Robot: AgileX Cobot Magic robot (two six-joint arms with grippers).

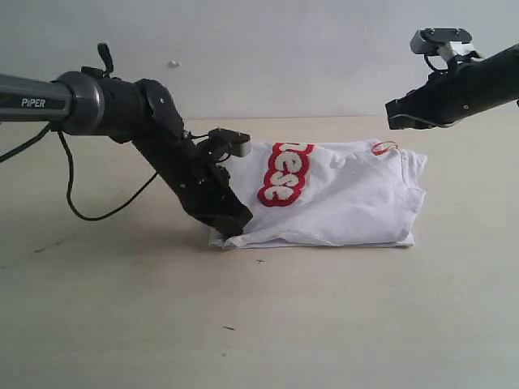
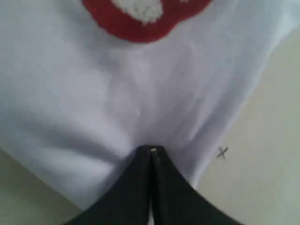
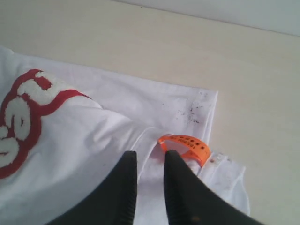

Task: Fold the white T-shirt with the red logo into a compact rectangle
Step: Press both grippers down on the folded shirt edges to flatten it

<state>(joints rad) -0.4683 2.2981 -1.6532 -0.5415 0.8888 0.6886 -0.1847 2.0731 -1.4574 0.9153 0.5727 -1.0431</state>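
The white T-shirt (image 1: 349,203) lies on the table folded into a rough rectangle, with the red logo (image 1: 285,174) running upright near its left end. My left gripper (image 1: 235,227) is down at the shirt's front left corner. In the left wrist view its jaws (image 2: 152,151) are closed together with fabric (image 2: 140,79) puckered round the tips, just below the logo (image 2: 140,18). My right gripper (image 1: 395,113) hangs in the air above the shirt's right end. Its fingers (image 3: 150,157) stand slightly apart over the collar with nothing between them, beside the orange tag (image 3: 187,145).
The shirt rests on a bare beige tabletop (image 1: 259,324) in front of a pale wall. A black cable (image 1: 81,207) loops down from the left arm onto the table. A small pen cross (image 2: 222,152) marks the table beside the shirt's edge.
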